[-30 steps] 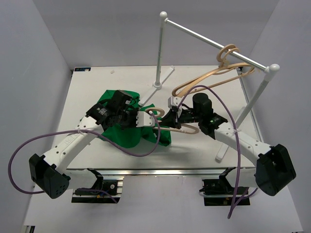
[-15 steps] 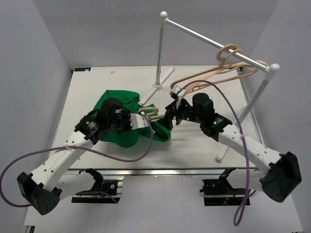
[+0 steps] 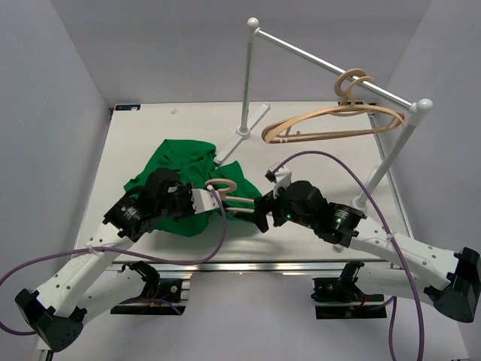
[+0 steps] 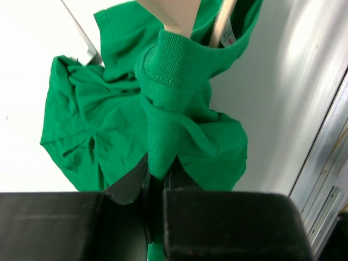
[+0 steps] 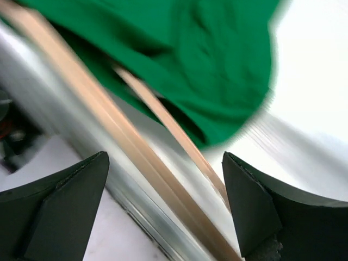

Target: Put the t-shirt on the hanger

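White desk (image 3: 150,124): plain green fabric t-shirt (image 4: 87,125) crumpled centre-left, collar pinched in narrow left end effector (image 4: 157,179). Pale wooden hanger (image 5: 81,101) partly inside neck. Right end effector (image 5: 163,206) wide, empty. Shoulders not yet seated.

Left arm (image 3: 83,259) stretches up from its base at the near left, forearm angled in toward the near edge of the t-shirt (image 3: 176,162). The left gripper (image 3: 213,200) sits right at that edge, pointing to the right. From the wrist view, the left gripper (image 4: 157,169) has its fingers (image 4: 129,184) pinched tight on a ridge of the t-shirt's ribbed cloth, barely a gap between them.

Over to the right arm (image 3: 398,252): low and long, sweeping in from the near right. Its right gripper (image 3: 261,214) aims left, just beside the t-shirt's near-right corner. Wrist view of the right gripper (image 5: 163,163) shows jaws spread wide, black pads (image 5: 65,201) well apart.
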Controlling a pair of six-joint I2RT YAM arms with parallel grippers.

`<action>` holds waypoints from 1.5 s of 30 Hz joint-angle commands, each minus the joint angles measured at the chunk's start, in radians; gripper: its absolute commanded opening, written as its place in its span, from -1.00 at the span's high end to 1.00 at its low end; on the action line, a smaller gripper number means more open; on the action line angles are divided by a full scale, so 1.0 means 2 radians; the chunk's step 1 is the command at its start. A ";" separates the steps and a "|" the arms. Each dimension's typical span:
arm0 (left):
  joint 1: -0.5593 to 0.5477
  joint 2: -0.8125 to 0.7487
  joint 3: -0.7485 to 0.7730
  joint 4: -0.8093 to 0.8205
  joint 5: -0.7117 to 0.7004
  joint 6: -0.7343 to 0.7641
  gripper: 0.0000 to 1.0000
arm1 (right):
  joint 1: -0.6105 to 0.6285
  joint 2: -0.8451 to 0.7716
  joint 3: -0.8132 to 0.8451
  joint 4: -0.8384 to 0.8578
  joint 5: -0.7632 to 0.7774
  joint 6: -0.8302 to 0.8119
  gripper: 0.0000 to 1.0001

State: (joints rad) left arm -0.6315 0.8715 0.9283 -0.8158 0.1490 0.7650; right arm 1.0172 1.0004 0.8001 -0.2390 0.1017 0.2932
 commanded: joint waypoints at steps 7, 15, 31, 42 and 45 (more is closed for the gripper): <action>0.008 -0.018 -0.004 0.035 -0.051 -0.030 1.00 | 0.011 -0.130 0.072 -0.233 0.271 0.143 -0.79; 0.019 0.004 0.009 0.091 -0.096 -0.090 1.00 | 0.011 -0.108 -0.051 -0.097 0.156 0.167 -0.79; 0.025 0.008 0.027 0.063 -0.042 -0.116 1.00 | 0.012 0.126 -0.023 0.160 0.164 0.181 -0.78; 0.026 0.005 0.045 0.046 -0.020 -0.119 1.00 | 0.008 0.185 -0.004 0.136 0.213 0.217 -0.08; 0.026 -0.002 0.050 0.038 -0.017 -0.120 1.00 | -0.004 0.192 -0.022 0.139 0.205 0.241 0.05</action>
State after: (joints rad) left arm -0.5850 0.9016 0.9768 -0.7464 0.0849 0.5369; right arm 1.0267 1.3781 0.7555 0.0284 0.4755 0.7052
